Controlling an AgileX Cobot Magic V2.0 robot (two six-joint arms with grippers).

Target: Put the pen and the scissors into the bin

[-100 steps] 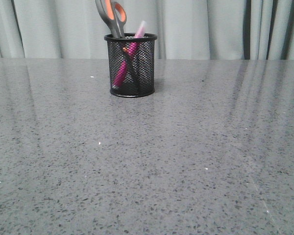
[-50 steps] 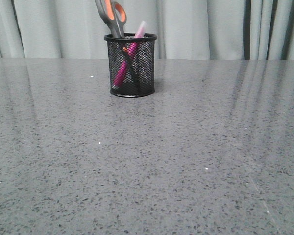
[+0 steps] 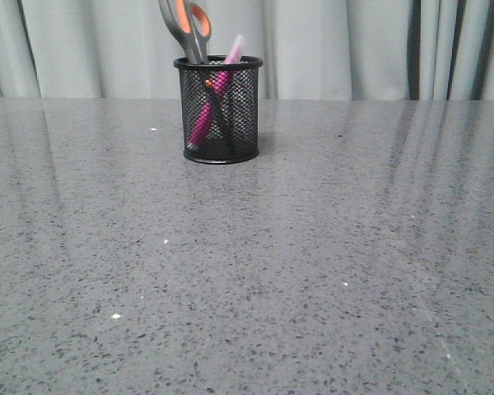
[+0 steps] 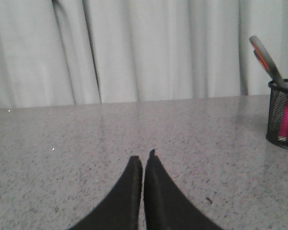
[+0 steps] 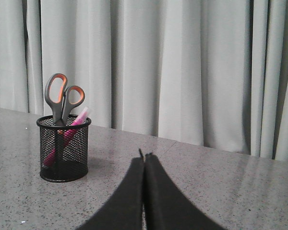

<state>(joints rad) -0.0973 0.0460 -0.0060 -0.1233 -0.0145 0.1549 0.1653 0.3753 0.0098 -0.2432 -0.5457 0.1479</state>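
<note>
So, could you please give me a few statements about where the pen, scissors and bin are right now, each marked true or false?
1. The scissors stand in the bin with their handles up. True.
2. The pen lies flat on the table beside the bin. False: it leans inside the bin, its pale end above the rim.
3. The left hand holds the pen. False: its fingers are closed on nothing, apart from the bin.
4. The right hand is shut and empty. True.
5. The bin has tipped over. False: it stands upright.

bin [image 3: 219, 111] — black mesh | pen [image 3: 207, 113] — magenta | scissors [image 3: 187, 29] — grey, orange-lined | table [image 3: 313, 247] — speckled grey
</note>
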